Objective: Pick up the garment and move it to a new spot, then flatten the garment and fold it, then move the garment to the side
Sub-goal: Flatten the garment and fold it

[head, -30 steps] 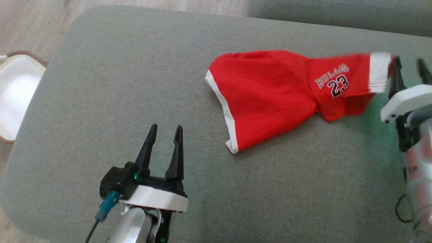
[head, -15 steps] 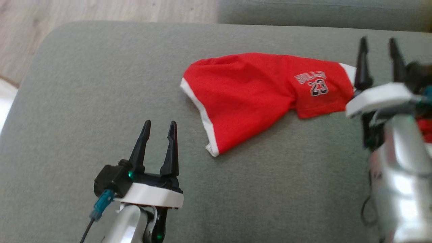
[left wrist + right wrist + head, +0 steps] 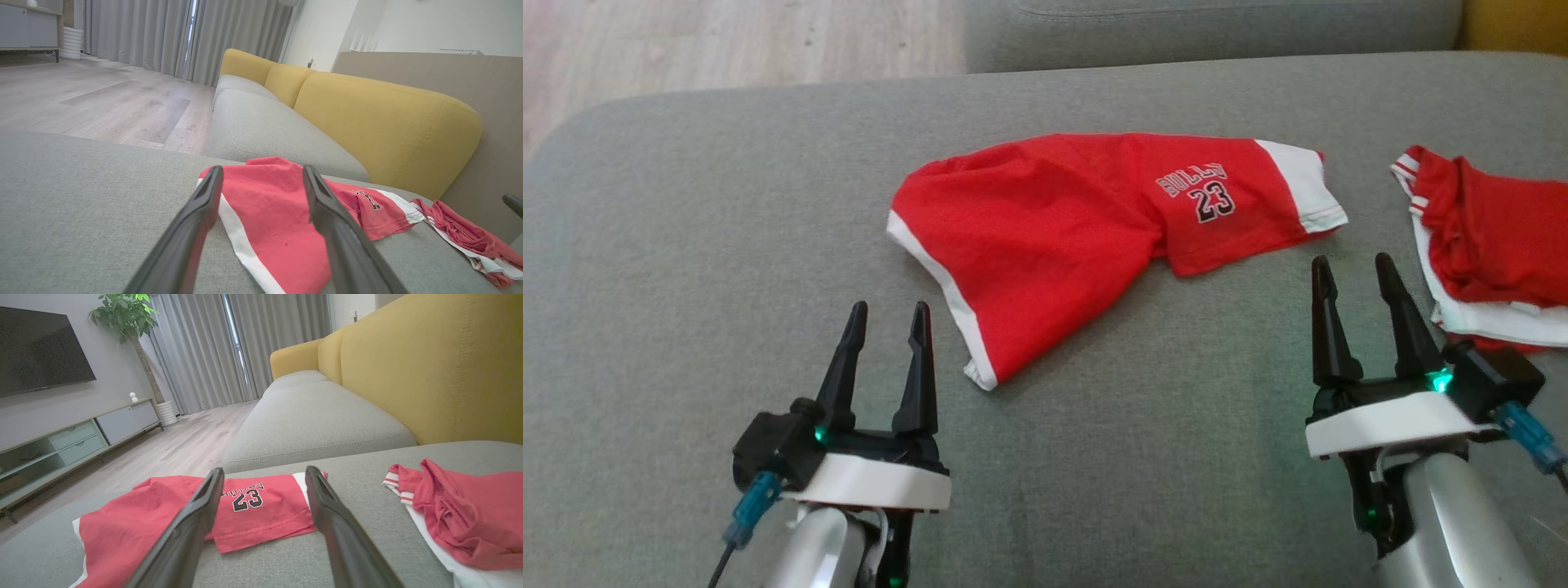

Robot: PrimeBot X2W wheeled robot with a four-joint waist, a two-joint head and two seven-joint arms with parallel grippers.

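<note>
The garment (image 3: 1045,237) is a pair of red shorts with white hems and "BULLS 23" print. It lies spread on the grey sofa cushion (image 3: 727,245), with the printed leg at the right. My left gripper (image 3: 889,309) stands open just near-left of its lower hem, touching nothing. My right gripper (image 3: 1350,261) is open and empty, a little nearer than the printed leg. The left wrist view shows the garment (image 3: 269,220) beyond the open left gripper (image 3: 262,169). In the right wrist view the printed leg of the garment (image 3: 261,514) lies ahead of the open right gripper (image 3: 264,470).
A second, crumpled red and white garment (image 3: 1494,245) lies at the cushion's right, close beside my right gripper. The yellow backrest (image 3: 429,367) rises on the right. Another grey seat (image 3: 1209,24) and wooden floor (image 3: 727,41) lie beyond the far edge.
The head camera has swung right, shifting the whole picture left. My right gripper has come away from the shorts' white hem and drawn back toward me. The left arm has moved a little nearer the shorts.
</note>
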